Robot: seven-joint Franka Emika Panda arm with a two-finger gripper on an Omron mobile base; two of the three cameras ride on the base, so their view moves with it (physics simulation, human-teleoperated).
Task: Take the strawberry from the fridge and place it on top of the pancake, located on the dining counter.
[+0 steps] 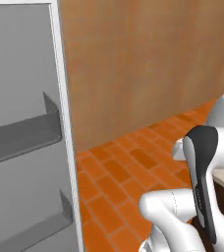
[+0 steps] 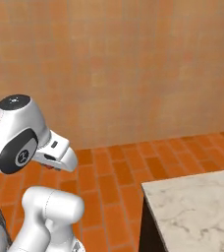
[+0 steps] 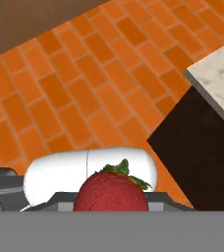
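Grey fridge door: tall grey open refrigerator door [image 1: 23, 133] at the left of the left base view, with two shallow door shelves, both bare as far as they show.
Floor: orange brick floor [image 3: 84, 88] spreads under everything, between fridge and counter.
Marble tabletop: beige marble-topped dining counter [image 2: 197, 206] on a dark wood base; one corner shows low right in the right base view and at the right edge of the hand view. The pancake is not on the part that shows.
Hand: two-finger hand [image 3: 111, 202], clamped on the small red strawberry [image 3: 111, 194].
Strawberry: held between the finger tips, green leaves uppermost in the hand view, above the brick floor and not yet over the tabletop.
Key relation: tabletop corner lies to the hand view's right and well apart from the berry; my judgement is the carry must go that way.
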